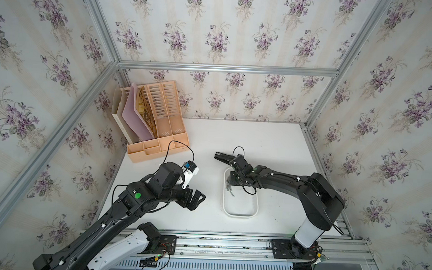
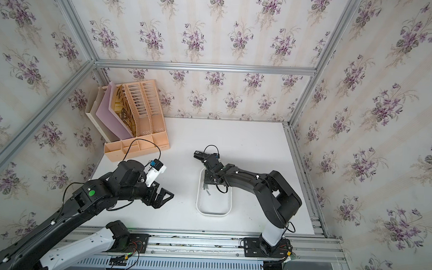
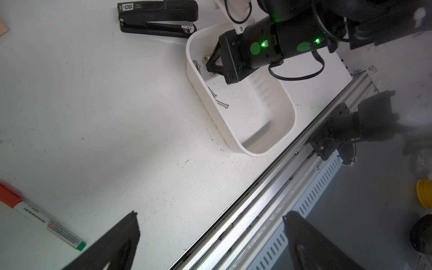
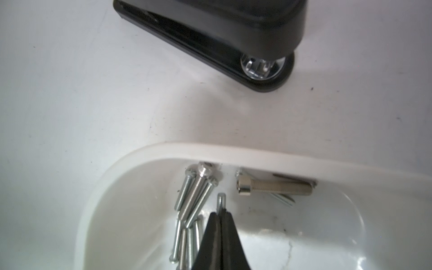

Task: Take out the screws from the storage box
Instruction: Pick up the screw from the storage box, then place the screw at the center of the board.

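- Your right gripper [image 4: 221, 214] is pinching one screw [image 4: 221, 201] at the storage box's [image 4: 140, 152] 11 o'clock corner.
- Your left gripper [image 3: 210, 213] is hovering spread at the box's 9 o'clock.

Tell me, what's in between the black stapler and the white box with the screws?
Nothing is there. Only a bare strip of white table lies between the stapler and the storage box. The right wrist view shows that gap best.

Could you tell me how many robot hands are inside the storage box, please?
1: the right hand, in the storage box, shut on a screw; the left hand is open outside it.
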You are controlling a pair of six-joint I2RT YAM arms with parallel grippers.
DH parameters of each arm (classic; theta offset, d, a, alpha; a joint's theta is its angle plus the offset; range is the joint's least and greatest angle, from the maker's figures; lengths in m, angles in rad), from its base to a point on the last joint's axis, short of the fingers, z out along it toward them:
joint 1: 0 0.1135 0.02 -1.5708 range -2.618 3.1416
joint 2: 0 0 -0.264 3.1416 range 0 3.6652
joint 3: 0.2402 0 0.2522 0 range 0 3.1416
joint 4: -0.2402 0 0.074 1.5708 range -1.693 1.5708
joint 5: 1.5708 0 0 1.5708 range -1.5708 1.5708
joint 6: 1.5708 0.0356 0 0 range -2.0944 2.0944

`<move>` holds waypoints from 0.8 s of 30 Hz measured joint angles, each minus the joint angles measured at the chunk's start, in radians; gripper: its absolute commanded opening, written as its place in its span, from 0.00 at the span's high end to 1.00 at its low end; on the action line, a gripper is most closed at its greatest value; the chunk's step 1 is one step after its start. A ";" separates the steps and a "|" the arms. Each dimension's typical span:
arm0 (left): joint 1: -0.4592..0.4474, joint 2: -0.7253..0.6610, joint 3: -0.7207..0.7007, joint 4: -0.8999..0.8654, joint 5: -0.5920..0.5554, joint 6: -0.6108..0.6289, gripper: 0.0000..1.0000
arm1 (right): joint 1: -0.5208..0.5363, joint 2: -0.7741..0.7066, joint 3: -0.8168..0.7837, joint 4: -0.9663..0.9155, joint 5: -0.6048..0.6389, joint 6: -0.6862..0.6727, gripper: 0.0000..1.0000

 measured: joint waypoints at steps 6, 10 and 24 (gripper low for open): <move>0.000 0.004 -0.002 -0.001 -0.007 -0.001 0.01 | 0.000 -0.105 -0.035 0.004 0.028 -0.013 1.00; 0.000 0.005 -0.005 0.000 -0.017 -0.005 0.01 | 0.000 -0.209 -0.060 0.007 0.072 -0.019 1.00; -0.002 0.011 -0.011 0.000 -0.023 -0.015 0.01 | -0.112 -0.410 -0.154 -0.056 0.278 0.047 1.00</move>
